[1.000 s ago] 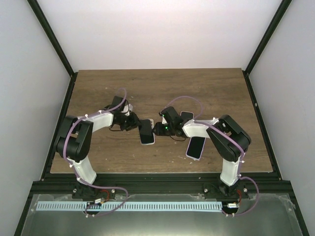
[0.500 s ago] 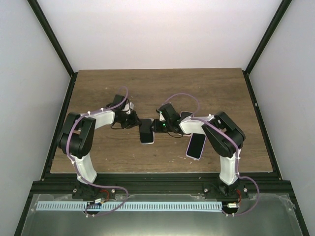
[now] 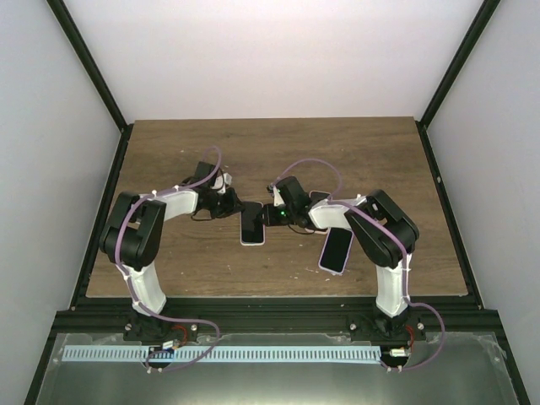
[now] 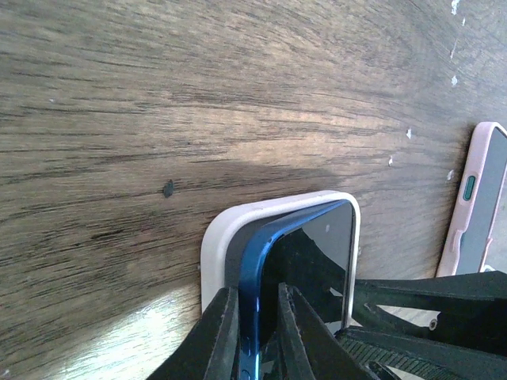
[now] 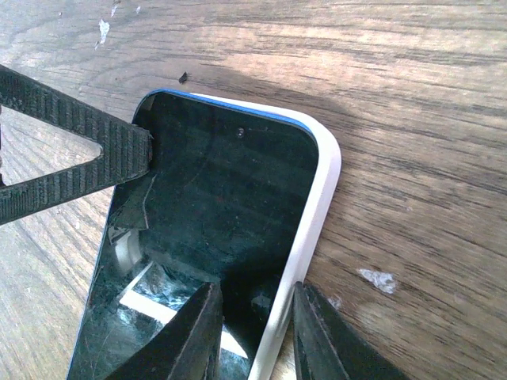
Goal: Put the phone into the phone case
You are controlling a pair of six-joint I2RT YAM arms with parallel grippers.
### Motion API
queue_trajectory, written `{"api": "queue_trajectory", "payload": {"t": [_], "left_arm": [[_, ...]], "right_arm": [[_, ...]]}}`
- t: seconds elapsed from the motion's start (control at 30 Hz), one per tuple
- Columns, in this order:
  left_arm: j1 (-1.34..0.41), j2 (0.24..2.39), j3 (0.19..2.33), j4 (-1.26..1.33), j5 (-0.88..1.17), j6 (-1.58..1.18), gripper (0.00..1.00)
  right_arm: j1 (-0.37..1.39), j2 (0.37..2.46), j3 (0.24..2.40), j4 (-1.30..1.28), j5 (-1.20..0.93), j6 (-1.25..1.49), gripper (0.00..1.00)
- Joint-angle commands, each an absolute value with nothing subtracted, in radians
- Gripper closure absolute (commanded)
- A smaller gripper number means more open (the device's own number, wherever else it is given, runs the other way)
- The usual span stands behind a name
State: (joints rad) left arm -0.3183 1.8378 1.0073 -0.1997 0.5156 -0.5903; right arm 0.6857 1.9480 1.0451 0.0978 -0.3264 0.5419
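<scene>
The phone (image 4: 317,261) has a blue frame and a dark screen. It lies partly in the white phone case (image 4: 218,245), its left long edge lifted above the case's wall. My left gripper (image 4: 257,305) is shut on that raised blue edge. In the right wrist view the phone (image 5: 222,182) fills the case (image 5: 321,198). There my right gripper (image 5: 253,317) is partly open over the case's right wall, one finger on the screen and the other outside the rim. From above, both grippers meet at the phone (image 3: 251,226), the left gripper (image 3: 240,211) on its left and the right gripper (image 3: 267,217) on its right.
A second phone in a pink case (image 3: 335,251) lies to the right, under my right forearm; its edge (image 4: 475,206) shows in the left wrist view. Another dark phone-like thing (image 3: 320,198) lies behind the right arm. Black frame rails border the wooden table (image 3: 380,160).
My left jaws have closed on the phone's blue edge. The right jaws have narrowed on the case's wall. Both grippers and the phone have shifted slightly toward the back.
</scene>
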Motion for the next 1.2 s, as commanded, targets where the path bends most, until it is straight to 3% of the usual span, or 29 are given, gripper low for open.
{"api": "queue_trajectory", "payload": {"t": [0.0,0.47,0.9,1.17], "left_arm": [[-0.369,1.87,1.021,-0.199,0.573,-0.583,0.86],[-0.379,1.8,0.922,-0.213,0.552,-0.646,0.83],[-0.379,1.7,0.965,-0.358,0.462,-0.618,0.55],[-0.379,1.664,0.869,-0.299,0.544,-0.624,0.61]], "right_arm": [[0.699,1.967,1.049,0.197,-0.384,0.511,0.74],[0.695,1.909,1.033,0.145,-0.409,0.519,0.71],[0.676,1.826,0.869,0.127,-0.443,0.635,0.64],[0.675,1.788,0.836,0.134,-0.444,0.681,0.6]]}}
